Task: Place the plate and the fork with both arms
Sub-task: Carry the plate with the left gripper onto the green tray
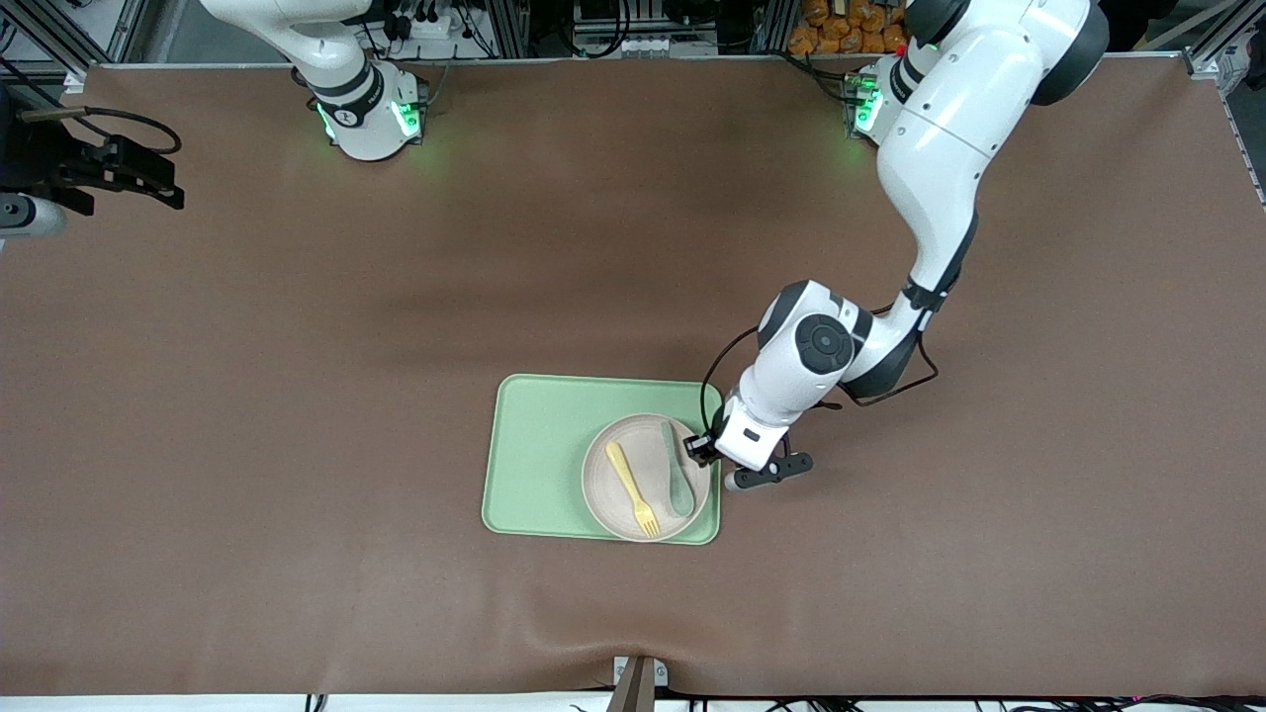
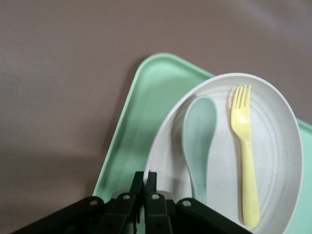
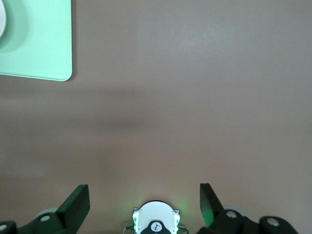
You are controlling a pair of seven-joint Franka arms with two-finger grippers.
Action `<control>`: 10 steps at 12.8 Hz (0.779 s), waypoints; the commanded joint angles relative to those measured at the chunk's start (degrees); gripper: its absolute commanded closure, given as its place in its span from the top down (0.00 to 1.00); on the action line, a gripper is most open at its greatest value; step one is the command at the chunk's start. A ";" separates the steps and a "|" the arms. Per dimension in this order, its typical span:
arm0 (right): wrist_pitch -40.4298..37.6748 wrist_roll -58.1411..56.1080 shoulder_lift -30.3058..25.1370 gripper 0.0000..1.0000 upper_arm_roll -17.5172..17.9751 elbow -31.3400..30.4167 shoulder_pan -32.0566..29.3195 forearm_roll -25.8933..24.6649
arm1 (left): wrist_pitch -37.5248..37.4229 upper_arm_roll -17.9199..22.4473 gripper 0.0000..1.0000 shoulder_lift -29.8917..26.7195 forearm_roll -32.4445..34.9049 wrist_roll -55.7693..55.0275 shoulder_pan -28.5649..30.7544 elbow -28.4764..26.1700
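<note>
Left gripper [image 2: 145, 187]: jaws clenched on rim of small round beige plastic plate [image 1: 633, 514] above light-green rectangular tray [image 1: 539, 445]. Risk: tilting, spilling pale-yellow plastic fork [image 1: 631, 488], teal spoon [image 1: 678, 485]. Right gripper [image 3: 145, 200]: jaws released, waiting over brown surface [image 1: 297, 346].

Your right gripper [image 3: 145, 202]: fingers wide apart over bare brown table [image 3: 195, 97]; green tray [image 3: 41, 44] corner visible.

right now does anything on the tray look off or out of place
Nothing spilled or damaged. The plate is held above the tray, near its corner, by the left end effector, not centred. The fork and a spoon lie side by side on it.
</note>
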 commanded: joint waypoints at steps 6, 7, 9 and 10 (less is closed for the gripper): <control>0.06 0.85 -0.02 1.00 -0.30 0.40 1.46 -0.70 | -0.40 2.16 0.00 1.93 -0.17 -0.74 -3.01 1.85; 0.06 0.85 -0.02 1.00 -0.30 0.31 1.46 -0.61 | -0.40 2.16 0.00 1.84 -0.09 -0.74 -2.92 1.33; 0.77 0.85 -0.02 1.00 -0.30 0.31 1.63 -0.52 | -0.40 2.24 0.00 1.92 -0.09 -0.39 -2.92 0.80; 0.77 0.93 -0.02 1.00 -0.30 0.31 1.55 -0.52 | -0.40 2.24 0.02 2.01 -0.09 -0.13 -3.01 0.80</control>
